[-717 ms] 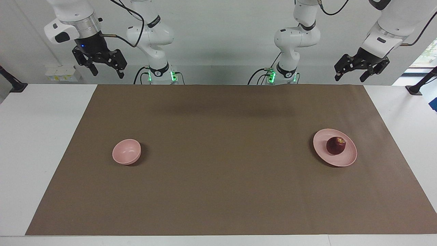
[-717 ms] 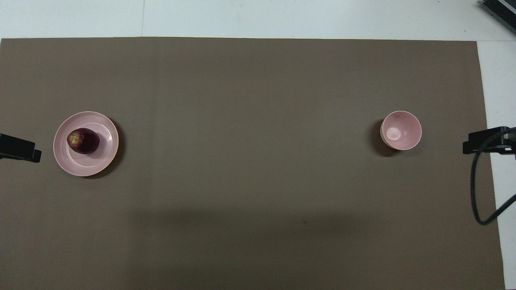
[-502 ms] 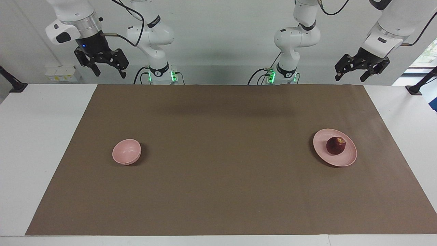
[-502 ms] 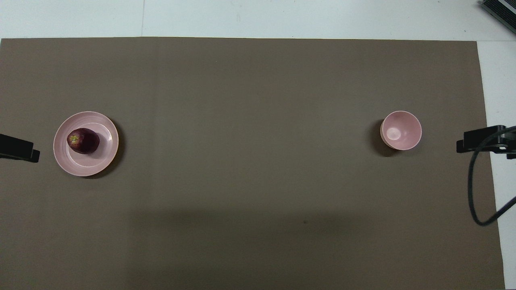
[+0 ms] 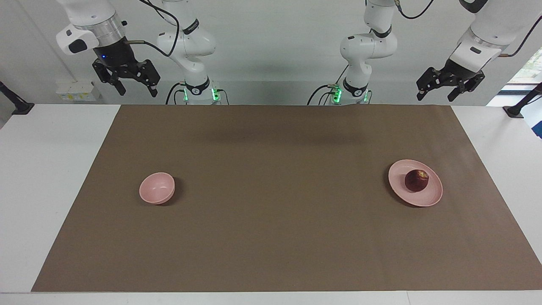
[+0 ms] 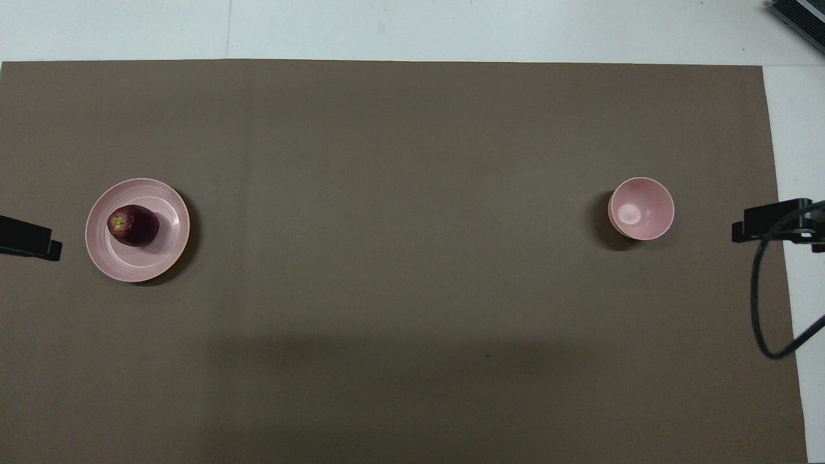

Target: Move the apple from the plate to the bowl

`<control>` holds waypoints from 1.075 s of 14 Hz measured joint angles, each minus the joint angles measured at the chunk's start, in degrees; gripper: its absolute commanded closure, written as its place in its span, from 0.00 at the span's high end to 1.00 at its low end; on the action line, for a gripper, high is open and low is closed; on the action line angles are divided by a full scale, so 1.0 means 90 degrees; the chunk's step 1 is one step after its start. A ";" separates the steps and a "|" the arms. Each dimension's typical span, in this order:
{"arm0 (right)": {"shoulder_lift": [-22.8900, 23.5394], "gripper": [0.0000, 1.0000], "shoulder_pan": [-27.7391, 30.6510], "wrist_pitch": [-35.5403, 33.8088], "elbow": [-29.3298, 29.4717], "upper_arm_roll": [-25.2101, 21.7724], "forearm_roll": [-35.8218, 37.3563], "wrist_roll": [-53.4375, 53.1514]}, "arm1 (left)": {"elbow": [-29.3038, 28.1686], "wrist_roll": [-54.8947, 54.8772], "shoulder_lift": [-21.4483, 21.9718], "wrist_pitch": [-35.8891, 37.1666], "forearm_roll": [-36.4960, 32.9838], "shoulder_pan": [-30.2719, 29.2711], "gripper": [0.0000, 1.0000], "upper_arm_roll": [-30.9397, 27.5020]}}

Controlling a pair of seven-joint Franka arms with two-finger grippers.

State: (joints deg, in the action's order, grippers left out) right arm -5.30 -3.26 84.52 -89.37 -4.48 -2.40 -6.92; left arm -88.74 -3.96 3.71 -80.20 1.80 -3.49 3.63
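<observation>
The dark red apple (image 5: 416, 180) (image 6: 133, 225) lies on the pale pink plate (image 5: 432, 195) (image 6: 161, 258) toward the left arm's end of the table. The small pale pink bowl (image 5: 157, 188) (image 6: 641, 208) stands empty toward the right arm's end. My left gripper (image 5: 436, 94) hangs open high in the air by the left arm's end of the mat, apart from the plate. My right gripper (image 5: 134, 90) hangs open high at the other end, apart from the bowl. Only their tips show in the overhead view.
A brown mat (image 5: 271, 237) covers most of the white table (image 5: 46, 169). A black cable (image 6: 764, 309) loops down from the right arm at the mat's edge. The arm bases (image 5: 199, 91) stand at the robots' edge.
The right gripper has shifted a little toward the middle. The left gripper has hardly moved. The apple, plate and bowl have not moved.
</observation>
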 measured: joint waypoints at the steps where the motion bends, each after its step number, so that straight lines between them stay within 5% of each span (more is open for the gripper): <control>1: 0.0000 1.00 -0.0001 0.0000 0.0000 0.0002 0.0000 0.0002 | -0.0002 0.0000 0.0000 0.0000 0.0000 0.0000 1.00 -0.0001; 10: -0.0007 1.00 -0.0014 -0.0116 -0.0011 0.0024 0.0000 0.0021 | -0.0146 -0.0448 -0.0005 -0.0152 0.0000 -0.0057 1.00 -0.0080; 15: -0.0014 1.00 -0.0004 -0.0155 -0.0012 0.0011 0.0000 0.0034 | -0.0871 -0.1305 -0.0040 -0.0896 -0.0002 -0.0230 1.00 -0.0106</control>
State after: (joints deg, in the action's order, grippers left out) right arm -5.43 -3.29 83.13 -89.47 -4.38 -2.40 -6.62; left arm -96.59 -15.71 3.36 -88.27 1.78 -5.56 2.68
